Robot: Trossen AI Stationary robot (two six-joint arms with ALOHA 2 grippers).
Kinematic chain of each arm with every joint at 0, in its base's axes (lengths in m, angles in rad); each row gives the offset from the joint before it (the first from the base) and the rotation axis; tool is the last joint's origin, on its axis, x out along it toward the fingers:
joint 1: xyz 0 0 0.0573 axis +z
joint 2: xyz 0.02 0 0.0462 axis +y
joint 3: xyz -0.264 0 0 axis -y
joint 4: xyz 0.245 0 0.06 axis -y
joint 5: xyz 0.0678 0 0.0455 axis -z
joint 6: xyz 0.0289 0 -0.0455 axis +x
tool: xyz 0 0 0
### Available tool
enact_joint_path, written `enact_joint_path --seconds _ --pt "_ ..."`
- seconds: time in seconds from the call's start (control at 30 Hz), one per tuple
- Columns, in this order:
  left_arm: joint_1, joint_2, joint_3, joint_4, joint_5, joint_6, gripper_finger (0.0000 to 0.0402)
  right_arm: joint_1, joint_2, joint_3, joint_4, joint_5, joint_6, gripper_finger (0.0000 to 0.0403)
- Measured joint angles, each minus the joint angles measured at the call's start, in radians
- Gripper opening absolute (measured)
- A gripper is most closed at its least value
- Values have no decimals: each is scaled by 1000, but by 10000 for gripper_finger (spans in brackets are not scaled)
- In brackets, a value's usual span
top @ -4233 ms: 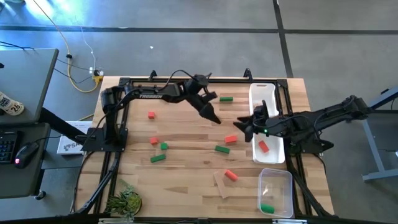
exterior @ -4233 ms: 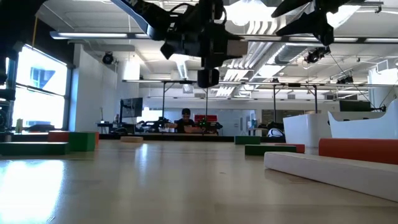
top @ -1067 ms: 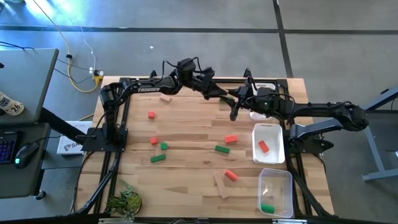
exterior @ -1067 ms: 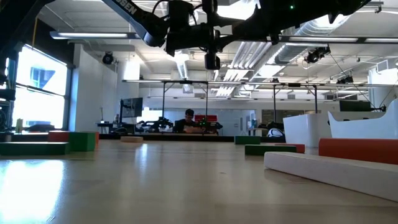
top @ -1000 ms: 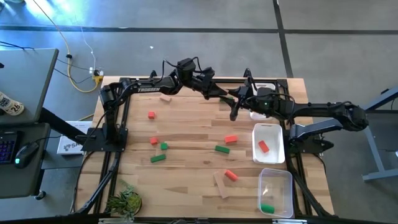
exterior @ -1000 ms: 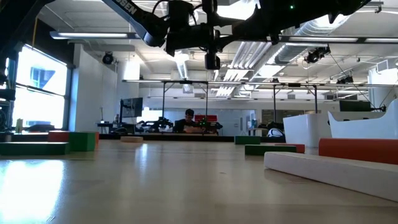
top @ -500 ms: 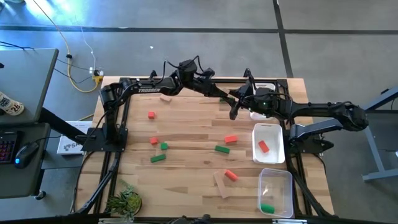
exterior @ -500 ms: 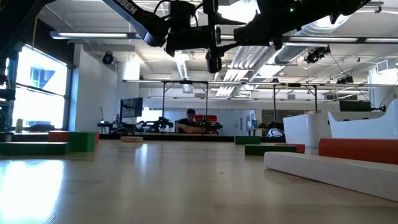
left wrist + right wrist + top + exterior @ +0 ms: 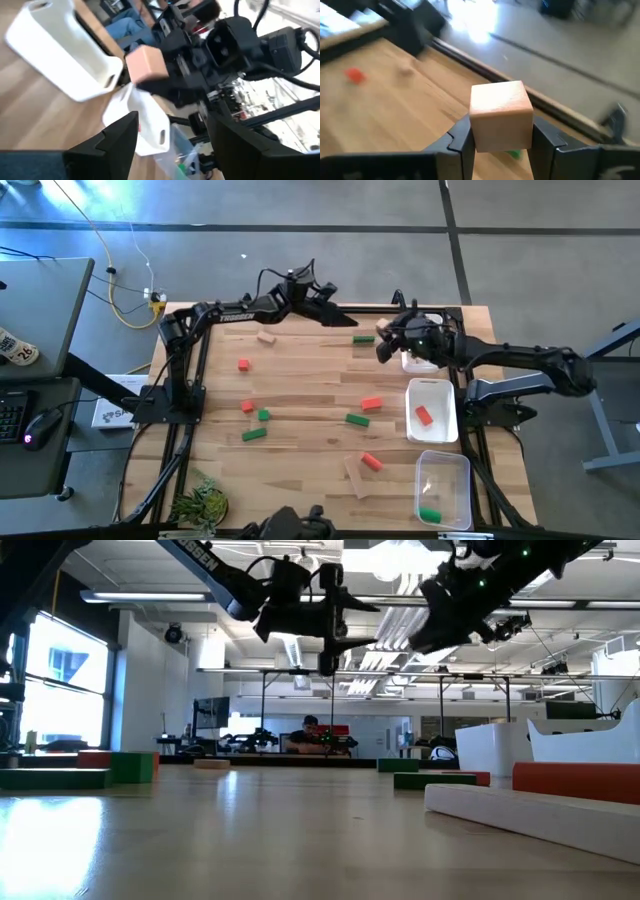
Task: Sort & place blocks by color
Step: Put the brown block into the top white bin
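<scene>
We see the right gripper (image 9: pixel 501 142) raised above the far edge of the table (image 9: pixel 300 395), its two fingers (image 9: pixel 459 141) clamped on opposite faces of a plain tan cube (image 9: pixel 501 115); the cube sits squarely between them, its top and front faces in full sight. In the high view that gripper (image 9: pixel 381 340) hangs near the white tray (image 9: pixel 432 422), close beside a green block (image 9: pixel 363 339) lying on the wood.

The left gripper (image 9: pixel 170 135) is also aloft near the far edge, facing the right one. Its fingers (image 9: pixel 117 137) stand wide apart with nothing between them; the tan cube (image 9: pixel 146 62) shows just ahead of them, carried by the other arm.

The rest of the blocks lie scattered on the table: a red one (image 9: pixel 243 364) towards the left, a red and green pair (image 9: pixel 255 412) with a green bar (image 9: pixel 253 434) just below, a red block (image 9: pixel 371 404) and a green one (image 9: pixel 357 419) mid-table, a red block (image 9: pixel 371 462) beside a tan bar (image 9: pixel 354 476). One red block (image 9: pixel 423 415) rests in the white tray, and a green one (image 9: pixel 429 515) in the clear tray (image 9: pixel 444 462).
</scene>
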Motion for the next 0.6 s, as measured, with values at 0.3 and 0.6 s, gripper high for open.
enact_joint_path --seconds 0.3,0.6 --pt "11 0 0 -257 -27 173 225 -138 -1 0 -303 -3 182 113" --pt "9 0 0 -554 -213 314 225 -249 -1 0 -510 -52 336 113"
